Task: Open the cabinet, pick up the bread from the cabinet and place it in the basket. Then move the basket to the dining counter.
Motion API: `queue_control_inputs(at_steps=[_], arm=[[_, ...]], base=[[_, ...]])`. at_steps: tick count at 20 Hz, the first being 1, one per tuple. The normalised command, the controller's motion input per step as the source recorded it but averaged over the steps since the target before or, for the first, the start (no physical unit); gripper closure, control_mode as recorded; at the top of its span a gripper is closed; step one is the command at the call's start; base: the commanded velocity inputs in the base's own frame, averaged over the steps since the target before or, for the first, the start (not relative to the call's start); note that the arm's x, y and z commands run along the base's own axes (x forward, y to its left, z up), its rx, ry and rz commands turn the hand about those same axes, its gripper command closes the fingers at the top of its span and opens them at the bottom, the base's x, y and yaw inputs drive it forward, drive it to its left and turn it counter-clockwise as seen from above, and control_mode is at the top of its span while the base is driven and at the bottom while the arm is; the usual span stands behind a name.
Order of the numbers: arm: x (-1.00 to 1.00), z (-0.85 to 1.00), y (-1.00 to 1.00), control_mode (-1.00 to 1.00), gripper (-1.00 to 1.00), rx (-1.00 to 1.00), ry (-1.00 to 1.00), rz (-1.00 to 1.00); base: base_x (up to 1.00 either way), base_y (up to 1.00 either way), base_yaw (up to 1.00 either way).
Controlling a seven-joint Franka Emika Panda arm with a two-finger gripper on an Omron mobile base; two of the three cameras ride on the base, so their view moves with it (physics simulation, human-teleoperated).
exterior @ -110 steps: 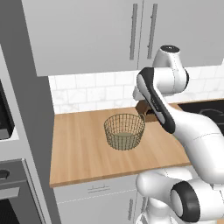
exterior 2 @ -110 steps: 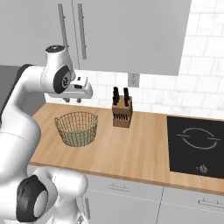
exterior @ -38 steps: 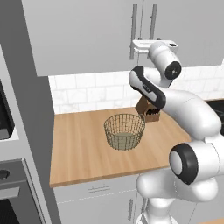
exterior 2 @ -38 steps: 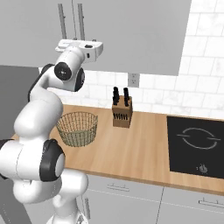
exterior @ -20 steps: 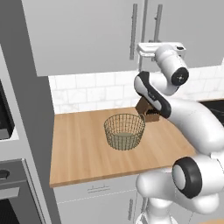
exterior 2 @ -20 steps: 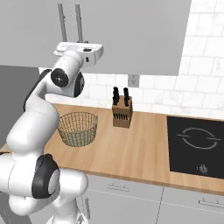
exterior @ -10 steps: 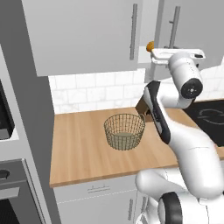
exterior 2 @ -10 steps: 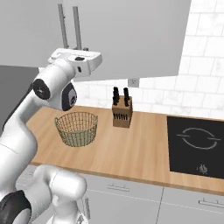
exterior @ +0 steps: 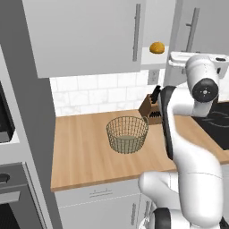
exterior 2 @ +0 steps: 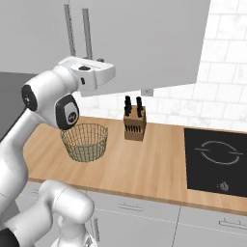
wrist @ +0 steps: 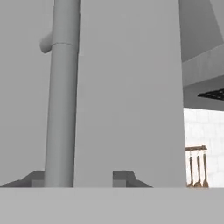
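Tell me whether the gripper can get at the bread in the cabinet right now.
Probably yes: the cabinet door is swung open, the bread sits exposed on the white shelf, and nothing stands before it. The hand is beside it, at the door.

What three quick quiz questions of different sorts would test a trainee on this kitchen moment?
1. True or false: the bread already lies in the basket.
2. Multiple choice: what stands on the counter just right of the basket? A) a kettle B) a knife block C) a toaster
3. Fill in: the cabinet door stands ____, showing the bread on the shelf.

Key: 1. false, the bread sits on the cabinet shelf; 2. B; 3. open
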Motion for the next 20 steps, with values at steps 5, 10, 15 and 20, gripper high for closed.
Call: queue_control_inputs(at_steps=[5, 10, 15, 20], arm=[[-0.56, 0.0, -1.0, -1.0, 1.0, 0.05, 0.0, 0.0], [-0.86, 0.0, -1.0, -1.0, 1.0, 0.04, 0.0, 0.0], [-0.84, 0.0, -1.0, -1.0, 1.0, 0.04, 0.01, 0.0], [-0.67, 0.0, -0.93, -1.0, 1.0, 0.03, 0.02, -0.02]], base=[[0.0, 0.0, 0.0], [0.0, 0.0, 0.0], [0.0, 0.0, 0.0], [0.0, 0.0, 0.0]])
